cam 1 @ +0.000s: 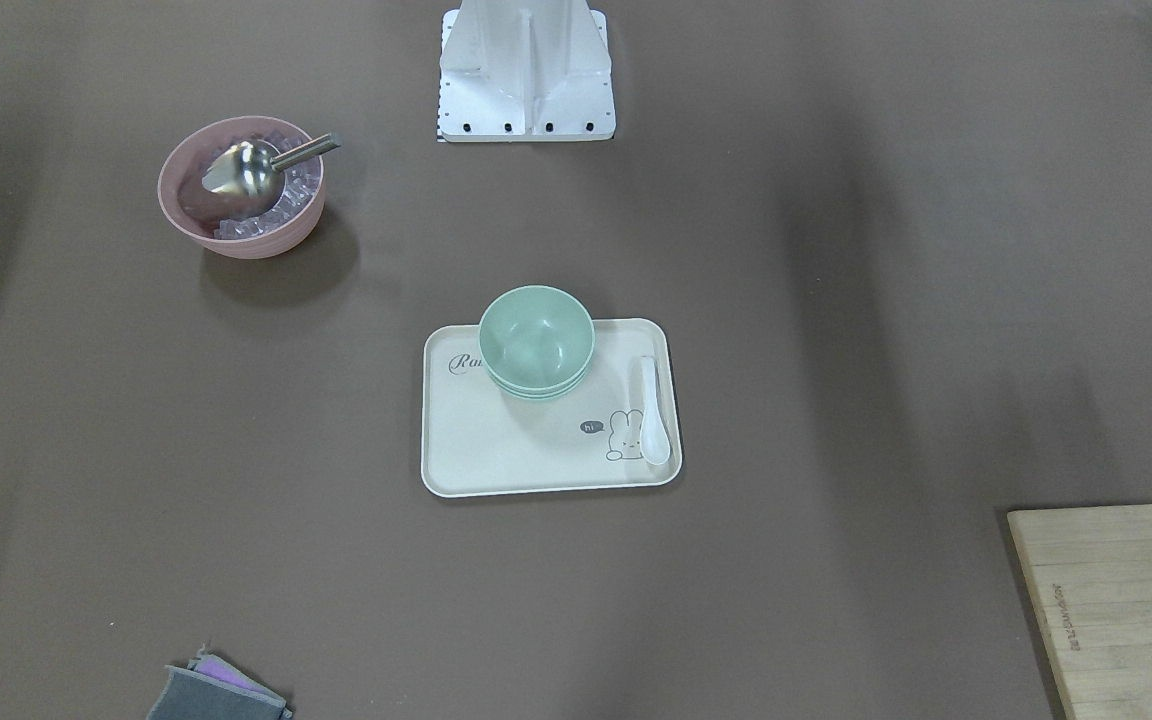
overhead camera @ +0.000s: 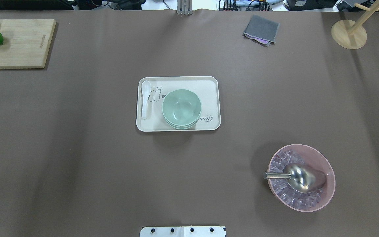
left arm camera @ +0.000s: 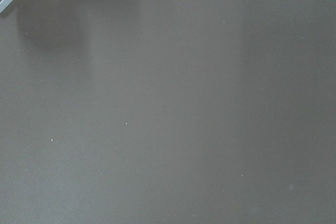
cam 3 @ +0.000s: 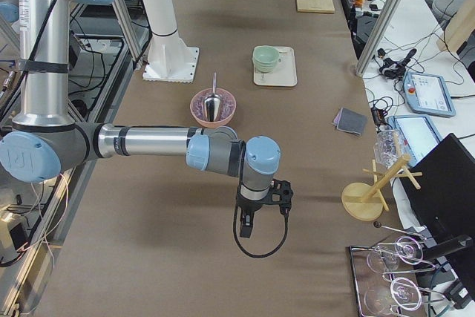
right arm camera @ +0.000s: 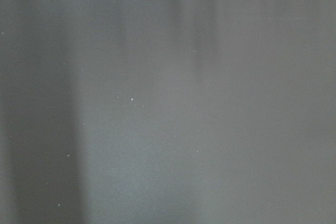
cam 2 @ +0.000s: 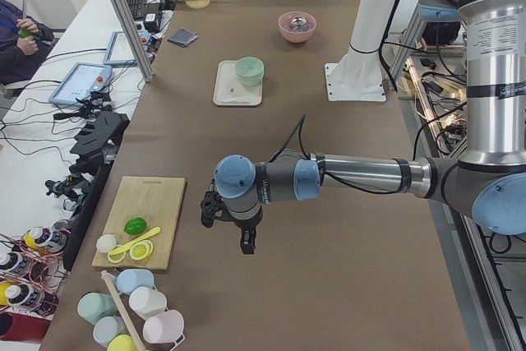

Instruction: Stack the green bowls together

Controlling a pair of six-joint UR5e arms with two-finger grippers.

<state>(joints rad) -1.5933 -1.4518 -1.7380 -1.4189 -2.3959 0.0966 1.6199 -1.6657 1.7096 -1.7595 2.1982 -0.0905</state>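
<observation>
So the green bowls (overhead camera: 181, 107) are nested into one stack, sitting on the cream tray (overhead camera: 189, 83) toward the edge nearest the robot, covering part of the lettering printed there. A white spoon (overhead camera: 145, 98) lies on that same tray along the robot's-left side, next to a little bunny drawing, close to the stack but not touching it. Off the tray toward the robot's right and closer to the robot there's a pink bowl (overhead camera: 329, 184) full of ice cubes with a metal scoop (overhead camera: 303, 177) resting in it. Way out from the tray on the robot's left is a wooden cutting board (overhead camera: 21, 42) with a lime and some lemon bits. The left gripper (cam 2: 246, 242) hangs over bare table well away from the tray, out near that board. The right gripper (cam 3: 247, 224) hangs well away on the opposite end, past the pink bowl. Honestly can't tell from these side angles whether either one's fingers are apart or together.
</observation>
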